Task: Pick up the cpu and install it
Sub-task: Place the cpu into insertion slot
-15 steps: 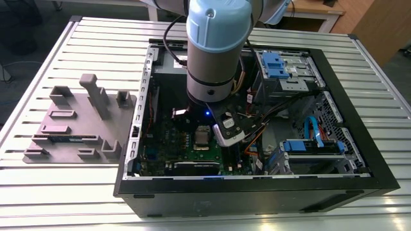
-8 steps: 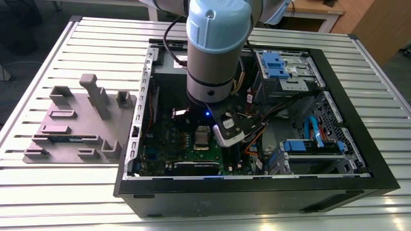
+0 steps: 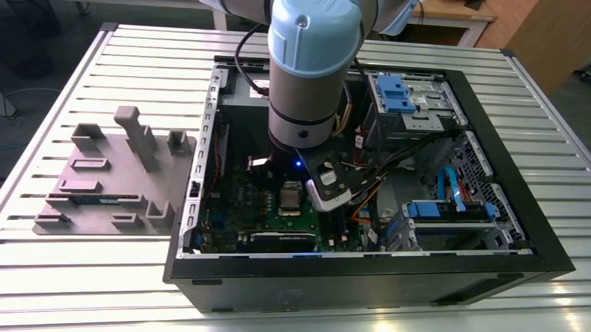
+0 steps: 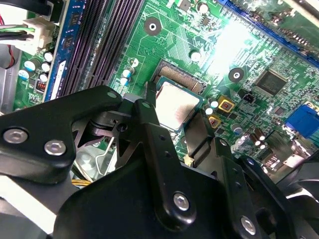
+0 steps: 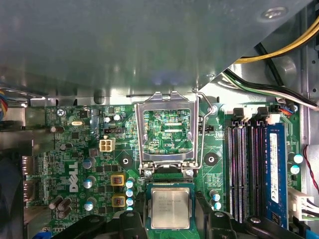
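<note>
Cpu (image 5: 171, 209), 1 only, is held flat above the socket (image 4: 182, 78) of the green motherboard (image 5: 65, 154), silver lid up. Being square, it has no long axis, and its edges line up with the socket's. The 1 gripper (image 4: 174, 117) straddles it and clamps it. Beyond the socket 1 load plate (image 5: 141, 129) stands raised. Beside the socket sits 1 blue memory module (image 5: 275, 169).

Arm (image 3: 312, 62) approx. vertical, wrist (image 3: 300, 128) pointing straight down over the cpu (image 5: 170, 208); gripper (image 4: 175, 107) low, just above cpu, black linkages either side.
</note>
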Robot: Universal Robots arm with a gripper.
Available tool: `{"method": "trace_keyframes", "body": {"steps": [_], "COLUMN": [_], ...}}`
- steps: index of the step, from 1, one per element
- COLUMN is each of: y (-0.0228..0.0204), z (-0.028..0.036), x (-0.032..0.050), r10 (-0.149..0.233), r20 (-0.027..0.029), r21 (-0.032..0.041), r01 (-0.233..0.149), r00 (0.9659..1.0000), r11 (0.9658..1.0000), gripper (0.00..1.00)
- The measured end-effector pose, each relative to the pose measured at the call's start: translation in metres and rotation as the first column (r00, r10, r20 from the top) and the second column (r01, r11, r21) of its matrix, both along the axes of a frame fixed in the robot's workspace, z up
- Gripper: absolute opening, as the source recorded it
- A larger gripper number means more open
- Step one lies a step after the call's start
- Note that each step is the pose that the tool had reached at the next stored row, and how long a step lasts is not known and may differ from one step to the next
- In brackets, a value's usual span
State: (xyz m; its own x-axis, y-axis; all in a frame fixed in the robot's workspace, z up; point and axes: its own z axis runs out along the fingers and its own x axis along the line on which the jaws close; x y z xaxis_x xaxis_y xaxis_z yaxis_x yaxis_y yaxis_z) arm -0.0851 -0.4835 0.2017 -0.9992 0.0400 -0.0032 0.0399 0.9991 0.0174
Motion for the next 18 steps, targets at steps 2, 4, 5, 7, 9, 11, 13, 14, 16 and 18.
{"method": "trace_keyframes", "body": {"steps": [2, 4, 5, 7, 9, 11, 13, 14, 16, 18], "y": [0.0, 0.0, 0.0, 0.0, 0.0, 0.0, 0.0, 0.0, 0.0, 0.0], "z": [-0.0003, -0.0012, -0.0015, -0.0025, -0.0035, -0.0045, -0.0069, -0.0076, -0.0086, -0.0092], "x": [0.0, 0.0, 0.0, -0.0003, -0.0005, -0.0007, -0.0011, -0.0012, -0.0012, -0.0012], "r10": [0.0, 0.0, 0.0, 0.0, 0.0, 0.0, 0.0, 0.0, 0.0, 0.0], "r20": [0.0001, 0.0001, 0.0, 0.0, 0.0, 0.0, 0.0, 0.0001, 0.0, 0.0], "r21": [0.0002, 0.0004, 0.0001, 0.0001, 0.0001, 0.0, 0.0004, 0.0006, 0.0004, 0.0003], "r01": [0.0, 0.0, 0.0, 0.0, 0.0, 0.0, 0.0, 0.0, 0.0, 0.0], "r00": [1.0, 1.0, 1.0, 1.0, 1.0, 1.0, 1.0, 1.0, 1.0, 1.0], "r11": [1.0, 1.0, 1.0, 1.0, 1.0, 1.0, 1.0, 1.0, 1.0, 1.0], "gripper": [0.47, 0.47, 0.47, 0.47, 0.47, 0.47, 0.47, 0.47, 0.47, 0.47]}}
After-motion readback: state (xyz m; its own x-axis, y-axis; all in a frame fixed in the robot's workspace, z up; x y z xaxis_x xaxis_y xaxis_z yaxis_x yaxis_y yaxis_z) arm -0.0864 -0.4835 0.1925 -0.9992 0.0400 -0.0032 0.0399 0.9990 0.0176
